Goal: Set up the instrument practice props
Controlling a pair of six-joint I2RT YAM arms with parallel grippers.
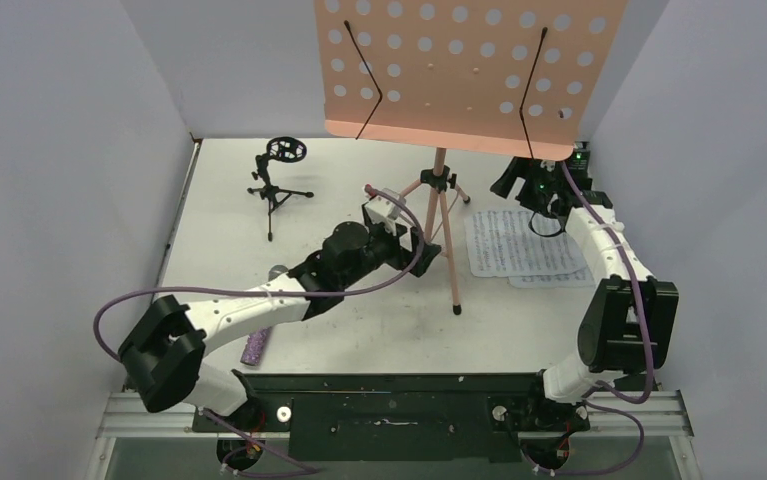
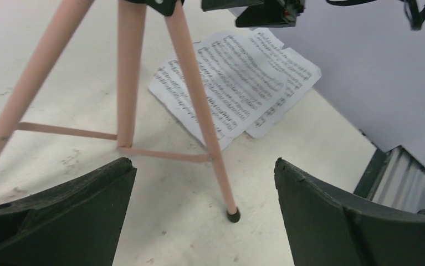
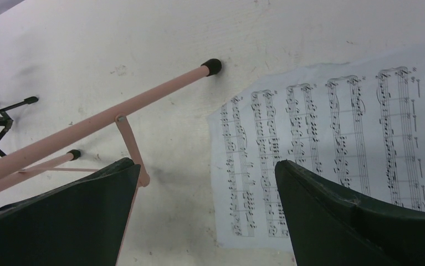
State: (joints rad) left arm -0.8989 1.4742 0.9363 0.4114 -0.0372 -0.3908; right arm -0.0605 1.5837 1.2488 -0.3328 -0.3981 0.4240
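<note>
**A:** How do the jaws of the left gripper [image 2: 201,166] stand?

**B:** Wide apart, gripping nothing. The pink perforated tripod music stand [image 1: 459,70] is upright just ahead of them. One thin leg shows in the gap beyond the tips, its black foot on the white table top [image 1: 359,320].

**A:** And the right gripper [image 3: 205,164]?

**B:** Spread too, and empty. The white sheet-music pages [image 3: 337,144] lie flat below, reaching under the right-hand jaw.

**A:** The microphone?

**B:** The purple glitter microphone with grey mesh head [image 1: 257,345] lies on the table well behind the left jaws, partly under that arm. The small black tripod mic stand with ring mount [image 1: 279,175] stands well apart, off to their left.
</note>
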